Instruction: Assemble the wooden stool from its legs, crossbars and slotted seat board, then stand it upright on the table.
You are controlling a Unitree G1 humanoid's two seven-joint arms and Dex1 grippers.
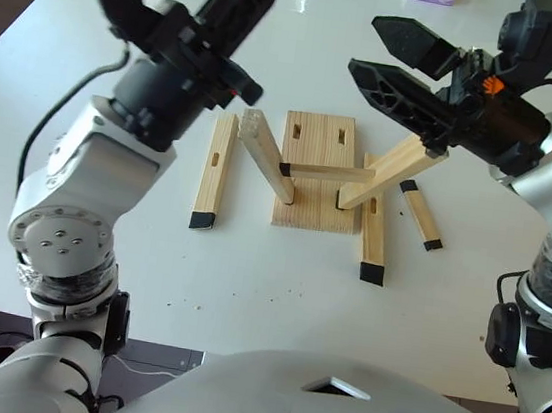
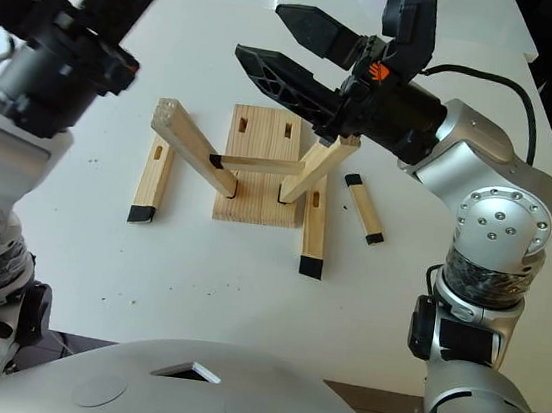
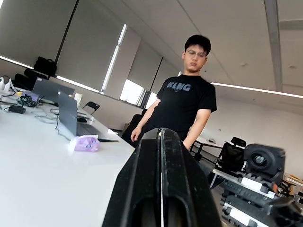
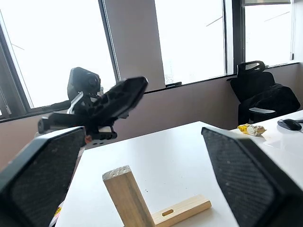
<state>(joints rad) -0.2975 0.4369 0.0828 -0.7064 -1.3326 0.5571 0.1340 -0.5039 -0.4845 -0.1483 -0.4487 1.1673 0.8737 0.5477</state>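
Seat board (image 1: 309,211) flat on tabletop (image 1: 246,284), frame centre; two legs (image 1: 267,155) plugged in, splayed, crossbar (image 1: 325,172) between. Right end effector (image 1: 364,44) wide open, just above right leg (image 1: 391,170), long axis slanting toward upper left; nearer arm. Left end effector (image 3: 161,137) clamped closed, empty, upper left.

Stool parts on the table (image 1: 246,284)
Seat board (image 1: 308,210) at centre, two legs (image 1: 268,157) standing on it with a crossbar (image 1: 325,172) between; one loose leg (image 1: 215,171) lies left, another leg (image 1: 372,244) and a short bar (image 1: 419,216) right.
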